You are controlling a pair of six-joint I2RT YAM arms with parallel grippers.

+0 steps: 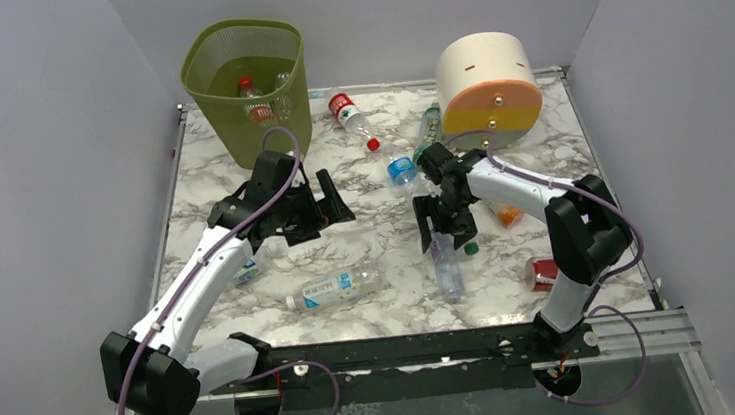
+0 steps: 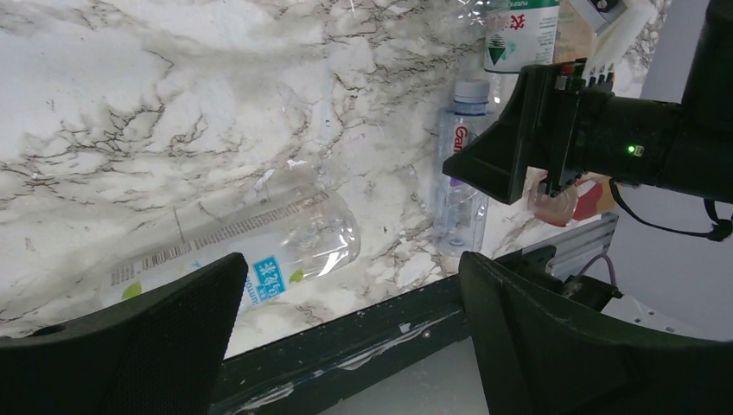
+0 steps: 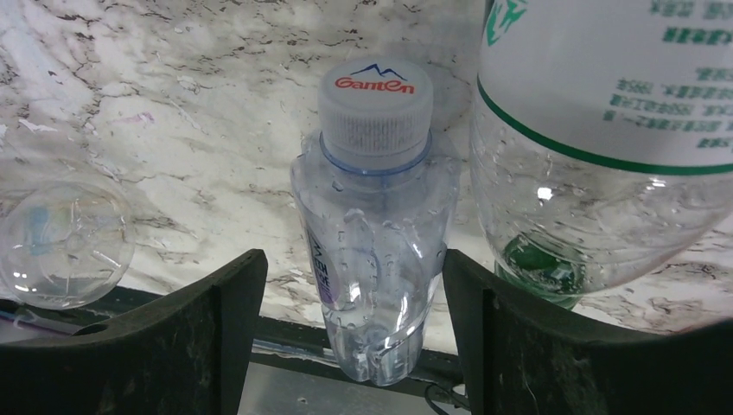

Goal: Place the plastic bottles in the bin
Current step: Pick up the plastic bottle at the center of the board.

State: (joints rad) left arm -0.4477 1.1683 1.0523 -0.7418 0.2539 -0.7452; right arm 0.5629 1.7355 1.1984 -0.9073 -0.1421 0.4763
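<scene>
Olive mesh bin [image 1: 236, 129] at far left holds two bottles [image 1: 256, 102]; right of centre a clear, white-capped bottle [image 3: 372, 259] lies between the right gripper's [image 3: 354, 259] parted fingers [image 3: 173, 346], grip impossible to tell, and the left gripper [image 2: 350, 264] gapes wide.

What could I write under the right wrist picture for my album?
The right gripper, open, straddles a clear white-capped bottle lying on the marble table.

Bright, even light — soft shadows, wrist views slightly blurred.
</scene>
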